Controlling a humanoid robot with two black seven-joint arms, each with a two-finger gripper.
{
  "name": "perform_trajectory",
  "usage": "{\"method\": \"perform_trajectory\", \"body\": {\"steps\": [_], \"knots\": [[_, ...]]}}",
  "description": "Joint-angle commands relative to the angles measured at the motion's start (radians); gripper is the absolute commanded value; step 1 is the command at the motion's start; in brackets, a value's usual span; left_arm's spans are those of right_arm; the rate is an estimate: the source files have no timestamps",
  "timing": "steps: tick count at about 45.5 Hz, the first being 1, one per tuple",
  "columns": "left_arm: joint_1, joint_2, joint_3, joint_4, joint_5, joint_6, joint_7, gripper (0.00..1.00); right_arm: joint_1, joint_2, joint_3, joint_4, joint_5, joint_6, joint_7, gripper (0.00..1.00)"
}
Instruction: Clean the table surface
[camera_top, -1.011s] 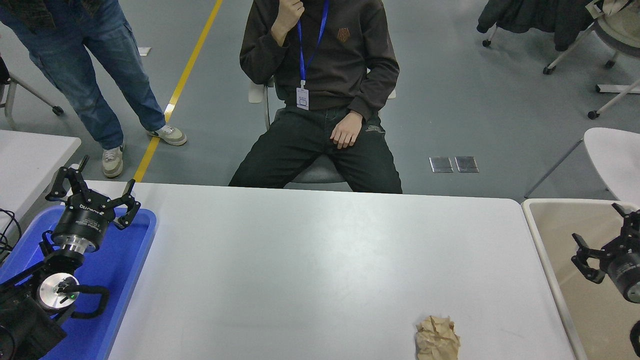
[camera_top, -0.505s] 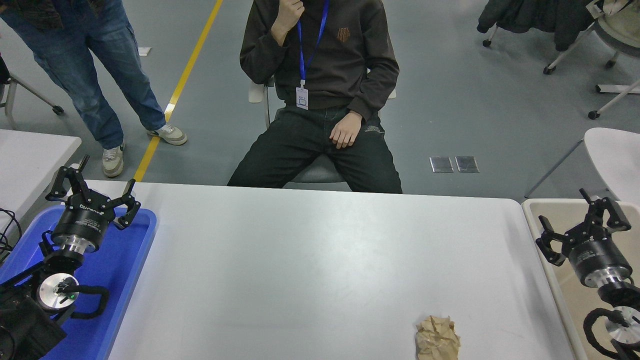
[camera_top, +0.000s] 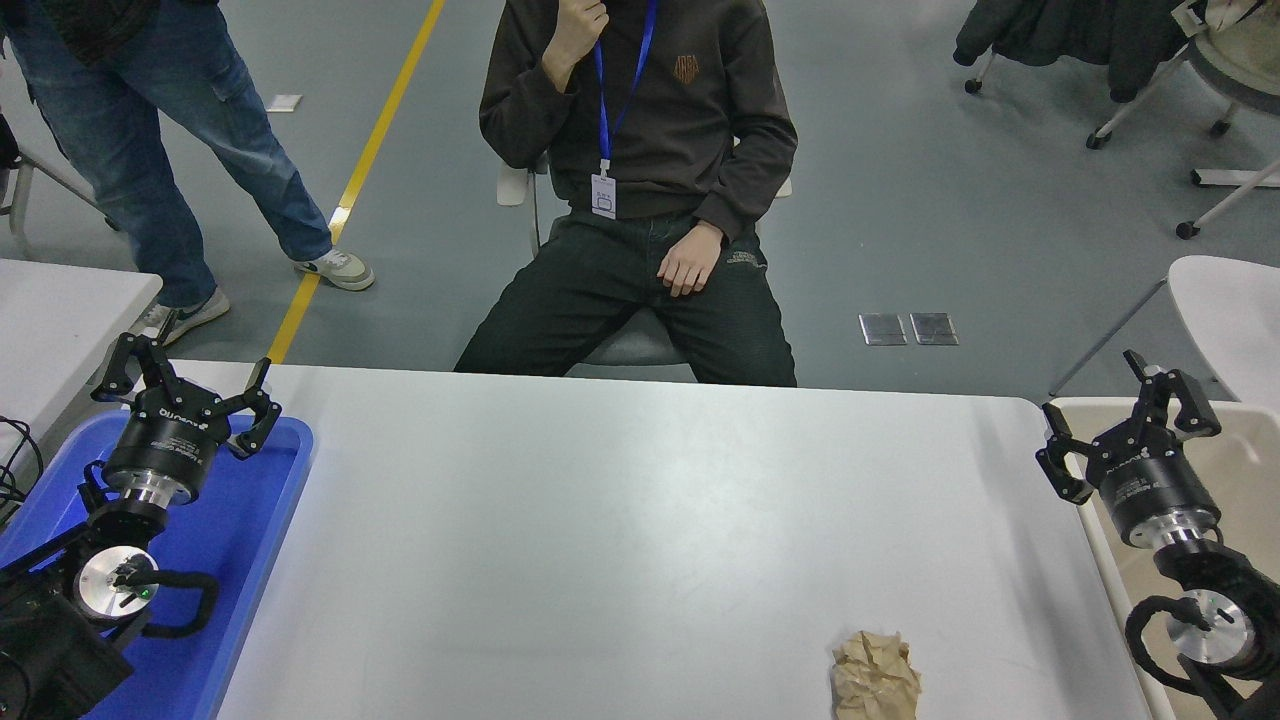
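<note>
One crumpled brown paper ball (camera_top: 875, 675) near right on white tabletop (camera_top: 620, 520), right gripper (camera_top: 1125, 430) at right edge, left gripper (camera_top: 185, 390) over blue tray (camera_top: 255, 540), both jaws apart.

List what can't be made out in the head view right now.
- Crumpled brown paper ball: its underside, where it rests on the white table surface, faces away.
- Blue plastic tray: partly covered by the parked left gripper and arm.
- Beige bin: cut off by the right edge, partly behind the open right gripper.
</note>
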Motion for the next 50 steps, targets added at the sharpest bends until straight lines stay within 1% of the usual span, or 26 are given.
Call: {"method": "perform_trajectory", "body": {"steps": [1,7,14,21,24,29,35,42,45,50], "knots": [[0.000,0.000,0.000,0.000,0.000,-0.002,0.000,1.00,-0.003,-0.075,-0.038,0.072,0.006,0.025,-0.145,0.98],[0.000,0.000,0.000,0.000,0.000,-0.002,0.000,1.00,-0.017,-0.155,-0.055,0.168,0.006,0.030,-0.171,0.98],[0.000,0.000,0.000,0.000,0.000,-0.002,0.000,1.00,-0.037,-0.267,-0.058,0.295,-0.010,0.035,-0.246,0.98],[0.000,0.000,0.000,0.000,0.000,-0.002,0.000,1.00,-0.049,-0.365,-0.068,0.389,-0.013,0.117,-0.329,0.98],[0.000,0.000,0.000,0.000,0.000,-0.002,0.000,1.00,-0.049,-0.389,-0.087,0.427,-0.036,0.150,-0.350,0.98],[0.000,0.000,0.000,0.000,0.000,-0.002,0.000,1.00,-0.065,-0.406,-0.101,0.493,-0.117,0.209,-0.353,0.98],[0.000,0.000,0.000,0.000,0.000,-0.002,0.000,1.00,-0.077,-0.405,-0.101,0.565,-0.276,0.262,-0.353,0.98],[0.000,0.000,0.000,0.000,0.000,-0.002,0.000,1.00,-0.077,-0.409,-0.105,0.654,-0.391,0.285,-0.360,0.98],[0.000,0.000,0.000,0.002,0.000,-0.002,0.000,1.00,-0.068,-0.409,-0.113,0.692,-0.453,0.306,-0.389,0.98],[0.000,0.000,0.000,0.000,0.000,-0.002,0.000,1.00,-0.068,-0.411,-0.111,0.774,-0.523,0.332,-0.504,0.98]]}}
